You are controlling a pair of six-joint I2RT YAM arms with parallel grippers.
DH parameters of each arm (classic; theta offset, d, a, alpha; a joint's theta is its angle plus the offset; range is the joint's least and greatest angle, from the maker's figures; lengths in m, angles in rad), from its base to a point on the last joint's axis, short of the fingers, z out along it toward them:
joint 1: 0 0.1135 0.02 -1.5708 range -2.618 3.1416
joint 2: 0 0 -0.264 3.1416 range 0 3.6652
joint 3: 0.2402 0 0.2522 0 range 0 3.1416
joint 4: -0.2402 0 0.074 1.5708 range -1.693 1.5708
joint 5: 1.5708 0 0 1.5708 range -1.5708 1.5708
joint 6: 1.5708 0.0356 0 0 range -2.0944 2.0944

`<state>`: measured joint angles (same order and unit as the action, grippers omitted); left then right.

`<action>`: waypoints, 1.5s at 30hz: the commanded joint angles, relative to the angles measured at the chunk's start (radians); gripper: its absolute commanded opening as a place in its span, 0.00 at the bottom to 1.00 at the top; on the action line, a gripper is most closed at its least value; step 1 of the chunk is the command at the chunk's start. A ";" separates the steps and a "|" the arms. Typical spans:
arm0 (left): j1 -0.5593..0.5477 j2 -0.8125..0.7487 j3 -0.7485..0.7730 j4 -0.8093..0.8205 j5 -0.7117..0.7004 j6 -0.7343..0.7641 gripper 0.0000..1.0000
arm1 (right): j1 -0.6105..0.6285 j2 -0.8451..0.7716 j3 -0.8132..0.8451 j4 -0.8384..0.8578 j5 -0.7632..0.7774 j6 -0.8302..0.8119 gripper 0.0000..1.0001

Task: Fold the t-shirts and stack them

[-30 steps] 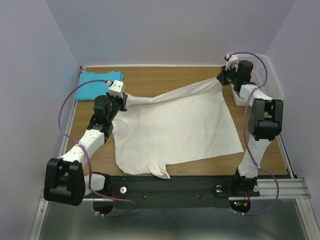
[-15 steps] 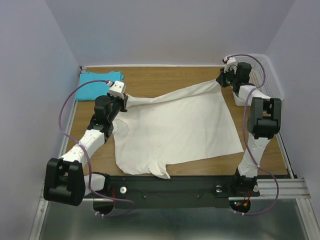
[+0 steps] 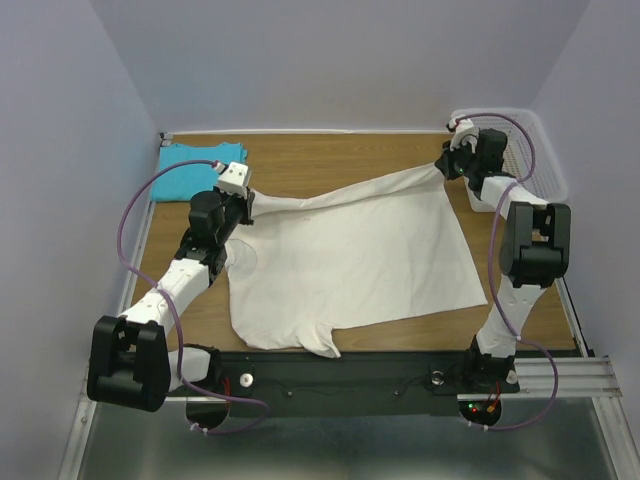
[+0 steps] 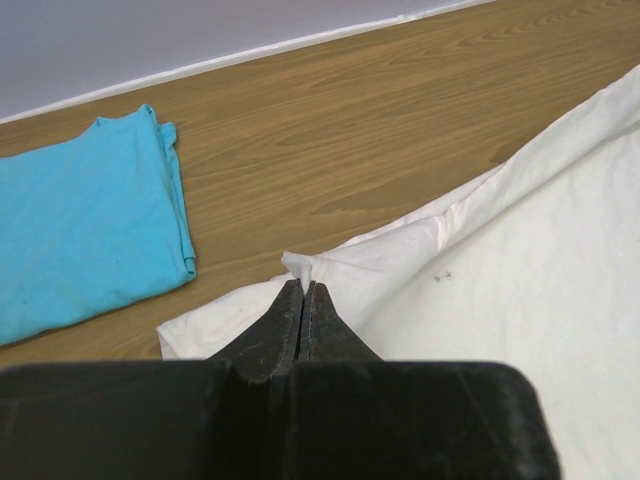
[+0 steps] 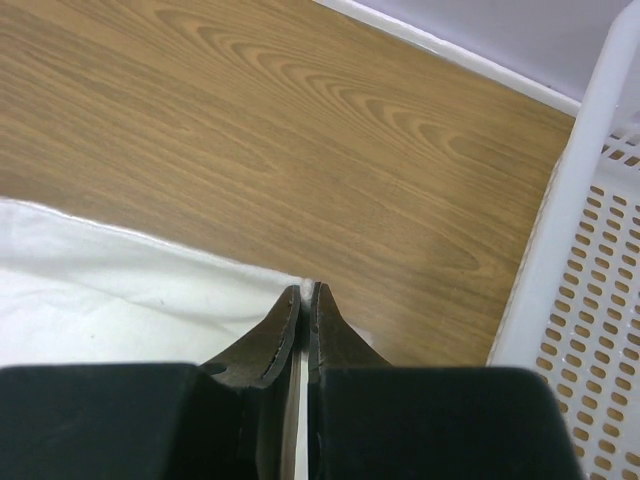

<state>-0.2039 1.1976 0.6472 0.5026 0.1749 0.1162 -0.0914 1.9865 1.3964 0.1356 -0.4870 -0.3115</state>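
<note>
The large cream-white t-shirt [image 3: 350,260] lies spread over the middle of the wooden table, its far edge lifted and stretched between my two grippers. My left gripper [image 3: 247,200] is shut on the shirt's far left corner [image 4: 300,268]. My right gripper [image 3: 447,160] is shut on the shirt's far right corner [image 5: 308,290], close to the basket. The turquoise t-shirt [image 3: 193,168] lies folded at the far left corner of the table; it also shows in the left wrist view [image 4: 85,220], apart from the white shirt.
A white plastic mesh basket [image 3: 530,150] stands at the far right, right next to my right gripper; its wall shows in the right wrist view [image 5: 580,260]. Purple walls close in the table on three sides. Bare wood [image 3: 330,155] lies beyond the white shirt.
My right gripper has moved slightly toward the front with the shirt corner. The left arm has barely moved.
</note>
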 commanded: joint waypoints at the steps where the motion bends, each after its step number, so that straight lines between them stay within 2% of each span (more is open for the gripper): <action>1: -0.006 -0.001 0.006 0.027 -0.012 0.016 0.00 | -0.007 -0.077 -0.020 0.059 -0.006 -0.032 0.08; 32: -0.006 -0.015 -0.001 0.011 0.003 0.022 0.00 | -0.007 -0.117 -0.105 0.058 0.014 -0.067 0.10; 38: -0.008 -0.013 -0.004 0.010 0.000 0.023 0.00 | -0.008 -0.135 -0.128 0.058 0.021 -0.083 0.13; 41: -0.008 -0.012 -0.003 0.010 0.005 0.022 0.00 | -0.007 -0.141 -0.134 0.056 0.024 -0.087 0.23; 43: -0.006 -0.010 -0.001 0.010 0.003 0.019 0.00 | -0.008 -0.149 -0.137 0.058 0.019 -0.090 0.35; 45: -0.008 -0.010 -0.003 0.010 0.008 0.019 0.00 | -0.008 -0.156 -0.139 0.056 0.015 -0.089 0.39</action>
<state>-0.2077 1.2026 0.6472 0.4774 0.1753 0.1238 -0.0917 1.9022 1.2613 0.1421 -0.4736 -0.3870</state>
